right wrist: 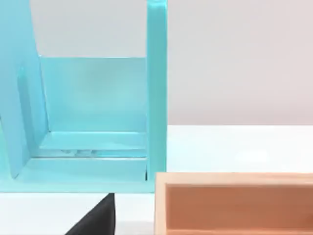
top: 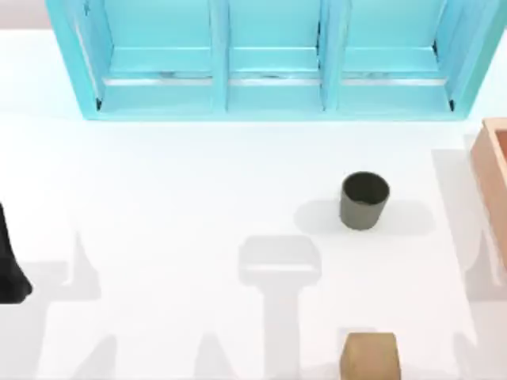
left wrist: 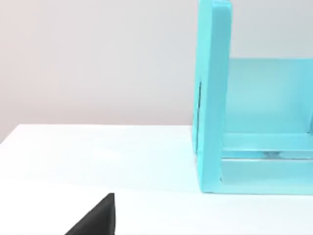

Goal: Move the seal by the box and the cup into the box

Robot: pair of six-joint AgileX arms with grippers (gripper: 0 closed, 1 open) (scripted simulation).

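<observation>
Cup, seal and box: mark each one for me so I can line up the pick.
cup [top: 364, 201]: top view, on its outer side wall just below the rim.
seal [top: 370, 355]: top view, on its tan top face.
box [right wrist: 234, 179]: right wrist view, on the top of its near wall.

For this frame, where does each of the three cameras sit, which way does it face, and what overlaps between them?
Top view: above the table, looking down on cup, seal, box, turquoise shelf unit; a dark piece of the left arm at the left edge.
Left wrist view: low, facing the shelf unit's end; dark claw part.
Right wrist view: low, facing shelf and box; dark claw part.
Shared: the shelf unit in all three; the box in the top and right wrist views.
</observation>
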